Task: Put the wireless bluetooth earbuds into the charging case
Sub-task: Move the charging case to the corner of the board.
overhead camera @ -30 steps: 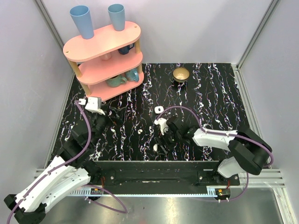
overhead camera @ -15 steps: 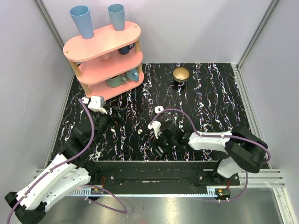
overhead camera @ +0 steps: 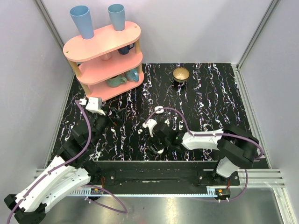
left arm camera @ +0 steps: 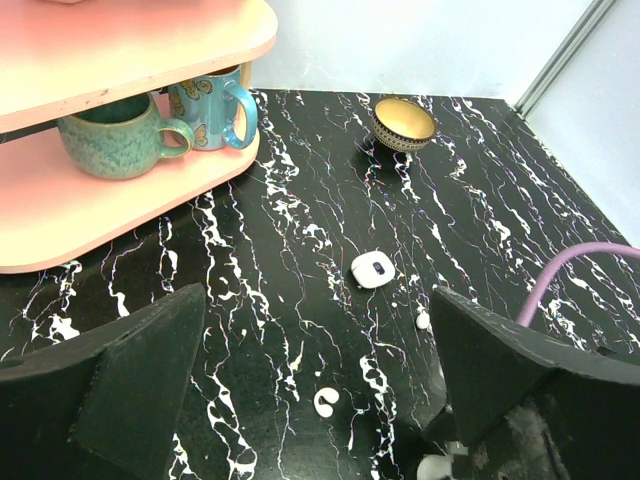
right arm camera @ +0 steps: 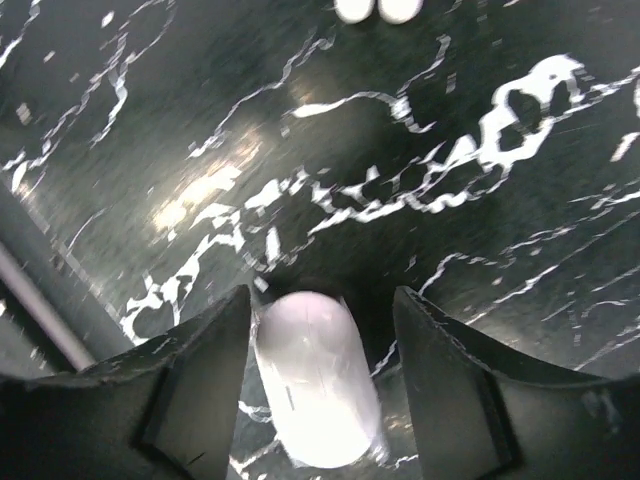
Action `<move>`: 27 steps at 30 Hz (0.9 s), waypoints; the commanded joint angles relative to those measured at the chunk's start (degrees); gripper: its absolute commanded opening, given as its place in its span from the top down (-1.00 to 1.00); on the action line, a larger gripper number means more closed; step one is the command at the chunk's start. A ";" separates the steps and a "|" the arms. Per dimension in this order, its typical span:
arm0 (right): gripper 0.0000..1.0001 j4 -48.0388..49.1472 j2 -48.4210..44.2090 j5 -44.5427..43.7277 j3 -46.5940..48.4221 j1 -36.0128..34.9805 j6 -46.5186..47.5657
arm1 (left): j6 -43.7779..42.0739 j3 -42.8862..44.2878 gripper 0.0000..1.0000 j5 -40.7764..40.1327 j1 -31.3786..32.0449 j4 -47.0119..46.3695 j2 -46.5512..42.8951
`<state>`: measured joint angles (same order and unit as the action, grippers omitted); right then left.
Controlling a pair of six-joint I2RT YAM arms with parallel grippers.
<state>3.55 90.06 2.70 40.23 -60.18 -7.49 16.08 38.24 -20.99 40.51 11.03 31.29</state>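
Note:
The charging case [overhead camera: 159, 110] [left arm camera: 372, 268], a small rounded white shell with a dark dot, lies mid-table. One white curved earbud [overhead camera: 140, 132] [left arm camera: 326, 401] lies alone to its front left; its two lobes show at the top edge of the right wrist view [right arm camera: 352, 8]. The other earbud [overhead camera: 160, 150] [right arm camera: 315, 390] lies on the table between the fingers of my right gripper [overhead camera: 156, 145] [right arm camera: 322, 300]. That gripper is open: the left finger is at the earbud's side and the right finger stands off it. My left gripper [overhead camera: 114, 114] [left arm camera: 318, 295] hangs wide open and holds nothing.
A pink three-tier shelf [overhead camera: 105, 56] with mugs [left arm camera: 120, 135] and two blue cups stands at the back left. A gold bowl [overhead camera: 181, 73] [left arm camera: 404, 122] sits at the back. The black rail [overhead camera: 154, 168] runs just in front of the right gripper.
My right gripper has moved left and now straddles the near earbud, its jaws a little narrower. The left arm is almost where it was.

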 commanded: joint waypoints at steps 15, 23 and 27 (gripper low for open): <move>-0.54 -10.14 -1.02 -12.54 0.03 -0.20 -8.85 | 1.41 1.66 -0.98 0.60 0.09 -0.39 -0.61; -0.55 -13.22 -1.91 -9.82 0.73 -0.46 -15.01 | 1.85 1.40 -0.98 1.31 0.09 -0.39 -0.97; -0.63 -13.83 -2.26 -9.12 0.99 -1.16 -14.14 | 1.85 1.75 -0.98 1.66 0.09 0.22 -0.61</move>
<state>-5.89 88.23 -9.80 41.56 -60.34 -19.66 17.61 38.24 -20.71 40.51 11.14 30.74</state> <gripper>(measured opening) 0.786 0.988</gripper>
